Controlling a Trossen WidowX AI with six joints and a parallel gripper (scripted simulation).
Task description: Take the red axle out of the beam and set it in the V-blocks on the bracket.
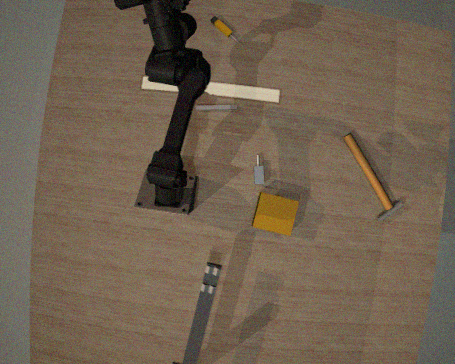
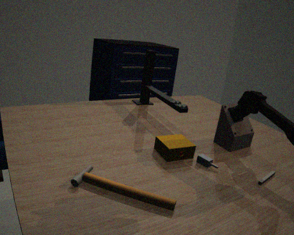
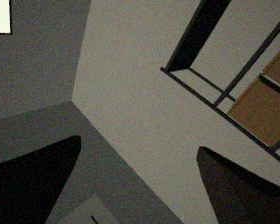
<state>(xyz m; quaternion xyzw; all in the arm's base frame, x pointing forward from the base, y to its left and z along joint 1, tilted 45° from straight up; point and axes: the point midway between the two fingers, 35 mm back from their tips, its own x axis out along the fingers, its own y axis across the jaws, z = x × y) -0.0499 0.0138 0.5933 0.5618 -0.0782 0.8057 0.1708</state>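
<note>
While our gripper [image 3: 140, 147] is raised off the table [image 1: 110, 280] [image 2: 113, 155], its fingers stand wide apart, released, with nothing between them. We see a blue cabinet [image 2: 103, 71] past the table, well apart from the gripper. Our arm [image 1: 177, 125] [image 2: 276, 116] reaches up and away from its base. Well apart from the gripper, across the base, stands the bracket [image 1: 200, 320] [image 2: 166, 97], its V-blocks [image 1: 208, 289] [image 2: 181, 106] bare. The hammer [image 1: 367, 170] [image 2: 129, 190] lies below the gripper's level, well off to one side. Also lower and well apart, the yellow beam [image 1: 276, 214] [image 2: 175, 142] rests on the table, the red axle [image 2: 181, 153] still in it, only its round end showing. Nearer the gripper than the beam, we see a grey block [image 1: 259, 176] [image 2: 204, 159] with a pin, the screwdriver [image 1: 222, 27] and a thin grey bar [image 1: 216, 107] [image 2: 267, 177].
</note>
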